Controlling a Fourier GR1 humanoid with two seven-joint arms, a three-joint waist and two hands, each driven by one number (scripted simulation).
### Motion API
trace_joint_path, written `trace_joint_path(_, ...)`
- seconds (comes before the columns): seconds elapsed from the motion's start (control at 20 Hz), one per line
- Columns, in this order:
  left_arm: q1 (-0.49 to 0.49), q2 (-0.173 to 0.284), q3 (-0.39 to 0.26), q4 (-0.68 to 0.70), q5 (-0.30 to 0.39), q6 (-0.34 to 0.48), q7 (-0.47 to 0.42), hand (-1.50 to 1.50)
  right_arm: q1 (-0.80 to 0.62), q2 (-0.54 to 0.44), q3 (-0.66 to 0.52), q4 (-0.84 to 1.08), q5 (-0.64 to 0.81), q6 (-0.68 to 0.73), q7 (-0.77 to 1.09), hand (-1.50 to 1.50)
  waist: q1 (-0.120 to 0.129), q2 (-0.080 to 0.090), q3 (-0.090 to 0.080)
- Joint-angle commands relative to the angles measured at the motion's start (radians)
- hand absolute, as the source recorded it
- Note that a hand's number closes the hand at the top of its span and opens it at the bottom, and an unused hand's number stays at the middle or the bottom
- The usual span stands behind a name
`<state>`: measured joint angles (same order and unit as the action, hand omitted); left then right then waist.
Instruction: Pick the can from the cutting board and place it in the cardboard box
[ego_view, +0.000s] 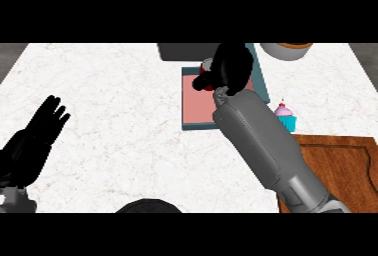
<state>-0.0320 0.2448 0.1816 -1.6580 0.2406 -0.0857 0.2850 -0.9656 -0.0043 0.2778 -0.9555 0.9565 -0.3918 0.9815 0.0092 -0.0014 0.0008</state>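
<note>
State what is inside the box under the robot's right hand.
Inside the box shows a pink floor. At its far end the right hand curls round a red can, only partly visible. The hand and forearm cover the box's right side.

The right forearm (269, 145) ran up from the lower right edge on a long diagonal, grey and stretched well out — reaching far across toward the top of the view. At its end the black right hand (229, 67) hung with the fingers curled down and inward, a sliver of red showing beside them. Over on the other side, the left hand (33, 137) sat low by the left edge — fingers straight and pointing up, resting, with its grey wrist just visible at the bottom corner.
</note>
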Motion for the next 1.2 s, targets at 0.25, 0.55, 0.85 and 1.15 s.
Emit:
trace_joint_path(0.25,0.019,-0.001,0.005,-0.007,-0.005,0.002,0.008,0.00,0.132,-0.011,-0.107,-0.244,0.022,-0.321,0.002,-1.50,-0.019,-0.003,0.000)
trace_joint_path(0.55,0.003,0.010,0.031,-0.031,0.005,0.023,0.051,0.00,0.367,-0.032,-0.097,-0.621,0.048,-0.230,0.068,-1.50,-0.031,-0.009,0.000)
trace_joint_path(0.85,0.052,-0.009,0.037,0.062,0.006,-0.054,-0.087,0.00,0.516,-0.148,-0.132,-0.874,-0.085,-0.058,0.002,-1.50,-0.017,-0.001,-0.001)
trace_joint_path(1.15,0.086,-0.017,0.036,-0.045,-0.005,-0.042,-0.042,0.00,0.690,-0.159,-0.139,-0.977,-0.138,-0.096,-0.102,-1.50,-0.007,0.000,-0.001)
